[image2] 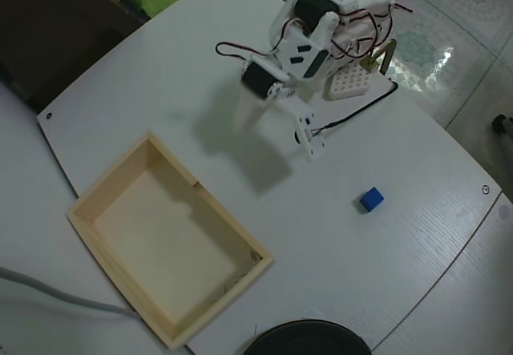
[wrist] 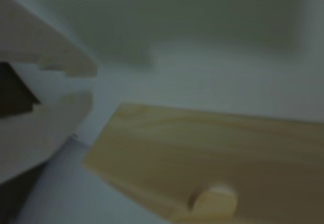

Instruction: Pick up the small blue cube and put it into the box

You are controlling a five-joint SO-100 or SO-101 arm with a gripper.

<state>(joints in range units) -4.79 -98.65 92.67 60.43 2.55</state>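
The white two-finger gripper (wrist: pixel 93 85) hung nearly closed and empty over the white desk (image2: pixel 417 235), aimed at the pale wooden box (image2: pixel 108 239). The tiny bright-blue cube (image2: pixel 370 200) sat well apart, so a descent here would've grabbed nothing.

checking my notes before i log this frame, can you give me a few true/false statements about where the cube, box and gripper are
1. The small blue cube lies inside the box. False: it sits on the white table, to the right of the box in the overhead view.
2. The box is empty. True.
3. The gripper is holding the cube. False: its jaws are parted with nothing between them in the wrist view, and the cube lies apart from it.
4. A small white perforated block sits by the arm's base. True.
5. The cube touches the box wall. False: bare table separates them.
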